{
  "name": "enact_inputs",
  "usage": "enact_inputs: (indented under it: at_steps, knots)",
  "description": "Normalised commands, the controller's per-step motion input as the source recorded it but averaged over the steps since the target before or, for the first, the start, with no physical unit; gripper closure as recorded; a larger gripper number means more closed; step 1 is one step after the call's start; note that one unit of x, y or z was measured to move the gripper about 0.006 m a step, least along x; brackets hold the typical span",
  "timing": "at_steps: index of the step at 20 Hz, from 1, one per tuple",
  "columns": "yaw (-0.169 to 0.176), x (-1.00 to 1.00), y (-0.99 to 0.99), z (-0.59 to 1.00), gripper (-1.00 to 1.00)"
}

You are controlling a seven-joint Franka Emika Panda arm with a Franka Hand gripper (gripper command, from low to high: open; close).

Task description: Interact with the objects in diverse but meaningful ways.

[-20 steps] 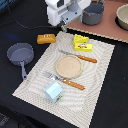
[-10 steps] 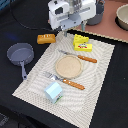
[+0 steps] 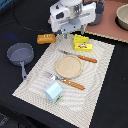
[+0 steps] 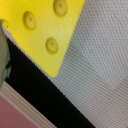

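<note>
Exterior view first: you have the gripper hanging low over the far end of the pale placemat, between the bread loaf and the cheese wedge. You can tell from here that its fingers are wide apart; they show below the white arm body.

The bread loaf lies just off the mat's far corner on the dark table, its long axis running across the exterior view, left to right. The cheese wedge sits on the mat at the exterior view's right of the gripper, resting against the yellow box with the red label. The milk carton stands upright near the mat's near edge.

A round wooden plate lies mid-mat, with an orange-handled knife beyond it and an orange-handled fork before it. A grey pan rests on the table at the exterior view's left.

In the wrist view, you see the wedge close up, its holed yellow face tapering to a point over the mat's weave.
</note>
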Motion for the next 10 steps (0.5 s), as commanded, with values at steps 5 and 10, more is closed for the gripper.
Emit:
enact_inputs:
  at_steps: [5,10]
  knots:
    - [-0.048,0.75,0.28,0.04,-1.0]
    - [-0.058,0.7,0.24,0.14,-1.0]
